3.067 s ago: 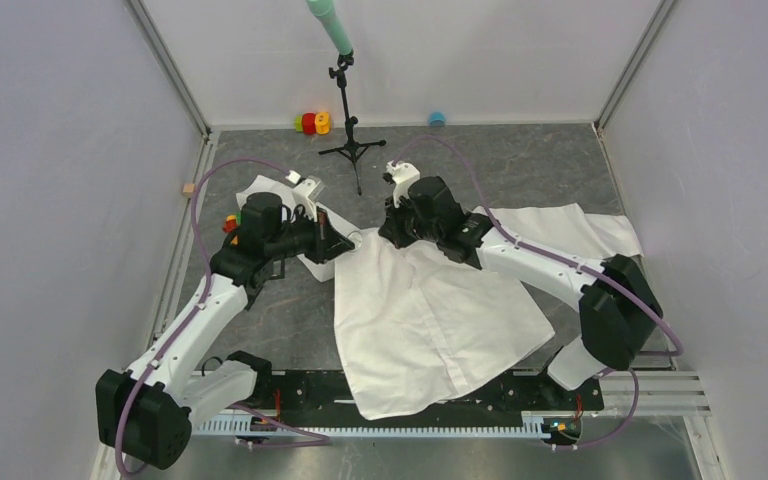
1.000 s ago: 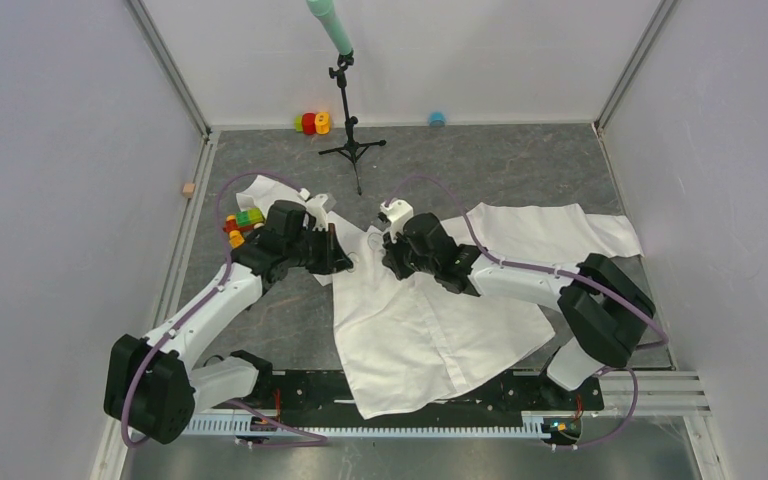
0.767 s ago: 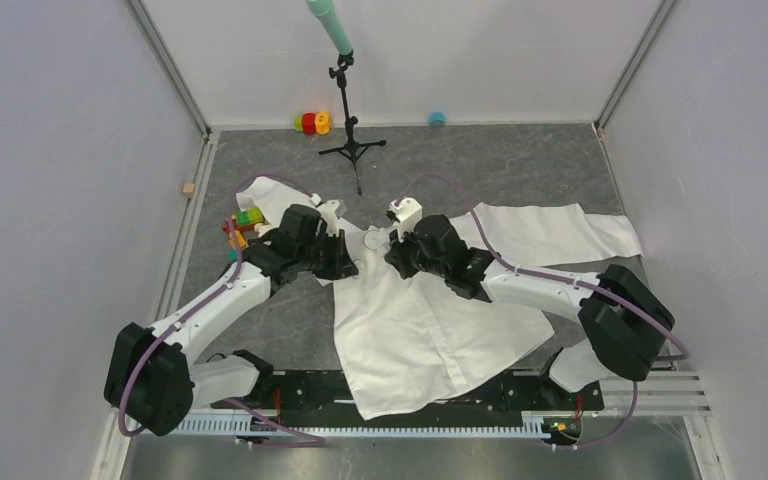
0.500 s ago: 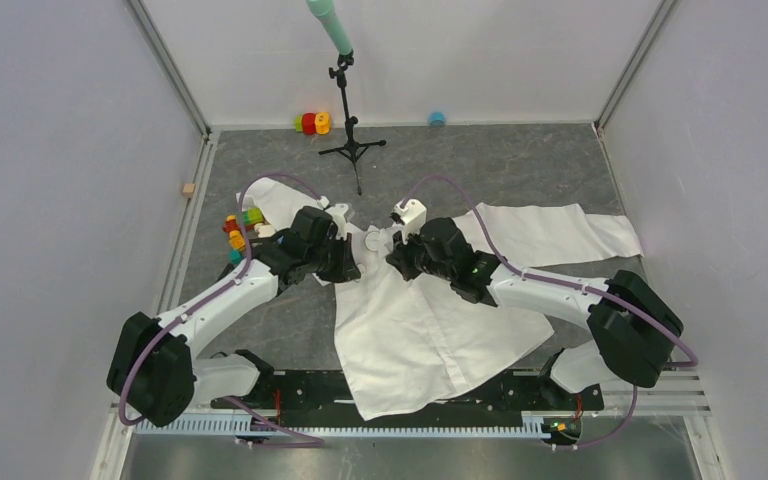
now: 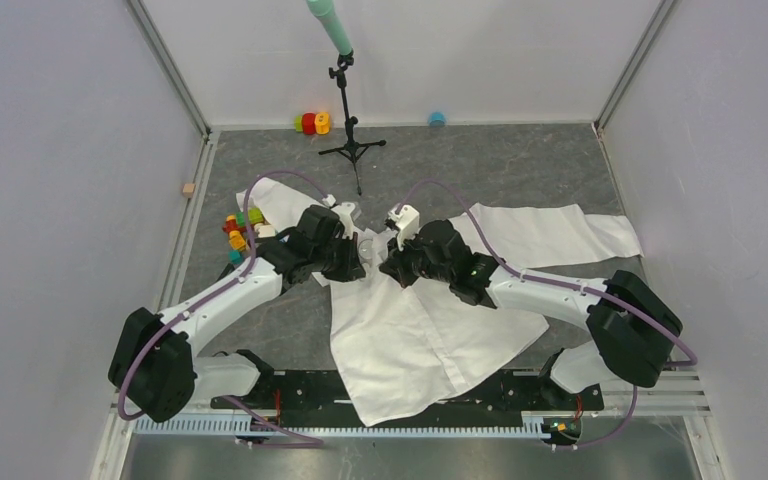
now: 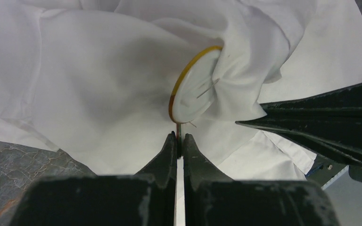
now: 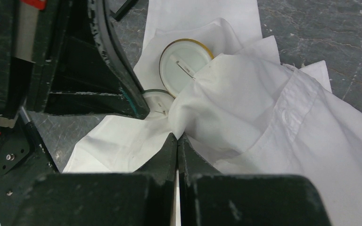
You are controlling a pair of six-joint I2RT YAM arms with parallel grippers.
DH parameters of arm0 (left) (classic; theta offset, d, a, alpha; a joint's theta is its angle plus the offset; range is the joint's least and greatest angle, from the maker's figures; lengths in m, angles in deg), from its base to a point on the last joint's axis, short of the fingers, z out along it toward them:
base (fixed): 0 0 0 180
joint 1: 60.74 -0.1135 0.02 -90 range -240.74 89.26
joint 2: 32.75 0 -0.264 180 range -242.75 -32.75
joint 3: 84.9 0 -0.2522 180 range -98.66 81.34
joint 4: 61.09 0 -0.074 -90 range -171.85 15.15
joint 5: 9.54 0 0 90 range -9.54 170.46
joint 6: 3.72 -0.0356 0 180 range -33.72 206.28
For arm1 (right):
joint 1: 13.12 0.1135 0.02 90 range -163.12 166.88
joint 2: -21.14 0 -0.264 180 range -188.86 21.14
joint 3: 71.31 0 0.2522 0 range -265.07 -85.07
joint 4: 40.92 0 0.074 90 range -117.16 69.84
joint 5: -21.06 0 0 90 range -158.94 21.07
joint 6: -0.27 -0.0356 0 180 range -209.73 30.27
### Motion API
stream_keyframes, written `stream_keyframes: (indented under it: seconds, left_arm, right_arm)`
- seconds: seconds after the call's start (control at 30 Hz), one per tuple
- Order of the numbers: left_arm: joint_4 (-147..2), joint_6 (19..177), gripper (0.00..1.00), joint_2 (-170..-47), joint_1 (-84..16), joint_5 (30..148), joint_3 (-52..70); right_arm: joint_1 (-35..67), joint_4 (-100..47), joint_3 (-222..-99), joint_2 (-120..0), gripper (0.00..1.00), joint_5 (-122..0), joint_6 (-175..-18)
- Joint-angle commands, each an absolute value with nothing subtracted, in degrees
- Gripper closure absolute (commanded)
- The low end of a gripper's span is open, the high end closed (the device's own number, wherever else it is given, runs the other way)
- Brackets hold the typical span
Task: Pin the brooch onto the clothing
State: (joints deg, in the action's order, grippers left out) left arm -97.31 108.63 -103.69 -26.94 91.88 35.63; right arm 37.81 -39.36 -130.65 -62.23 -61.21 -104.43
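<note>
White shirt: spread on grey table, collar end bunched between arms. Left gripper: fingers pressed together on thin edge just under brooch (edge of what, cannot tell). Brooch: gold-rimmed white disc, back pin showing, half tucked in fold. Right gripper: nipping shirt fabric beside brooch.

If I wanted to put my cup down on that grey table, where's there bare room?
Bare table lies at the back right, between the tripod stand, the sleeve and the right wall. Crowded: the shirt collar, where the left pincer and right pincer meet, and the toy blocks on the left.
</note>
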Motion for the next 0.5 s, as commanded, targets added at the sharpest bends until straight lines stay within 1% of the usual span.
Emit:
stream_keyframes:
  seconds: [0.0, 0.47]
  left_arm:
    - [-95.76, 110.63, 0.98, -104.48, -26.02, 90.5, 32.42]
    - [-93.46, 112.62, 0.98, -104.88, -24.81, 92.44, 33.6]
  right_arm:
    - [38.78, -39.38, -133.2, -63.28, 1.0, -58.36, -102.86]
    - [39.52, -38.85, -134.48, -65.47, 1.0, -58.22, -102.99]
